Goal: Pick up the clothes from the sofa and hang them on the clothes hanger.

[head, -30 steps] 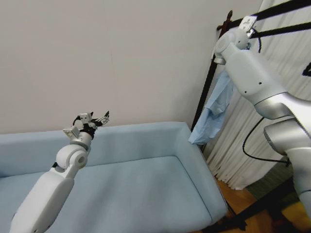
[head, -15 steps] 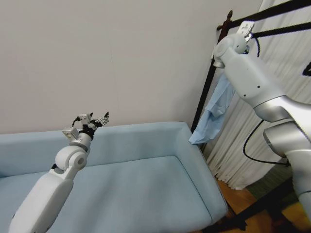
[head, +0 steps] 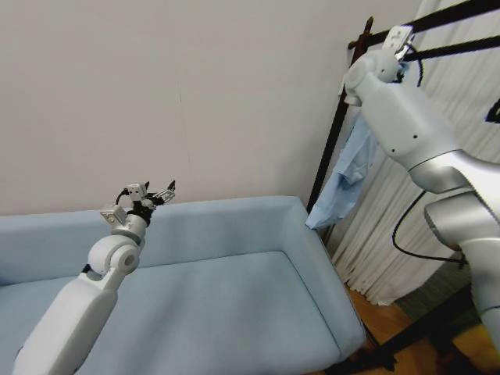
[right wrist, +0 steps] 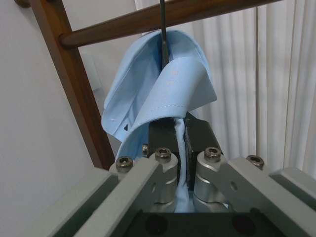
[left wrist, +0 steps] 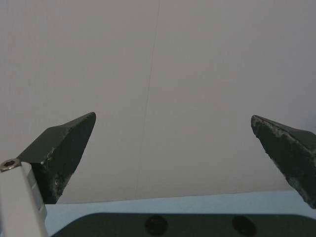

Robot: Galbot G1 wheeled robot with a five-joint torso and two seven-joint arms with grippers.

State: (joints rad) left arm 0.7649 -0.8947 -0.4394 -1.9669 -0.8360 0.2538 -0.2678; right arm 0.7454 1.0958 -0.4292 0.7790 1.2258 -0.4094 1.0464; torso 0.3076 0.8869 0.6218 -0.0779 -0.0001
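Observation:
A light blue shirt (head: 344,178) hangs down beside the dark wooden post of the clothes rack (head: 334,141), at the right end of the sofa. In the right wrist view its collar (right wrist: 163,89) sits just under the wooden rail (right wrist: 163,17), with a thin hanger hook rising to the rail. My right gripper (right wrist: 181,136) is shut on the shirt fabric just below the collar; the head view shows that arm raised to the rail (head: 391,55). My left gripper (head: 160,193) is open and held over the sofa's backrest, facing the wall, its fingers (left wrist: 64,153) wide apart.
The pale blue sofa (head: 226,297) takes up the lower left, with a plain wall behind it. White curtains (head: 461,117) hang behind the rack. Wooden floor and a dark rack foot (head: 414,336) lie at the lower right.
My right arm has shifted slightly near the rail, and the hanging shirt has swung a little with it. The left arm has stayed put.

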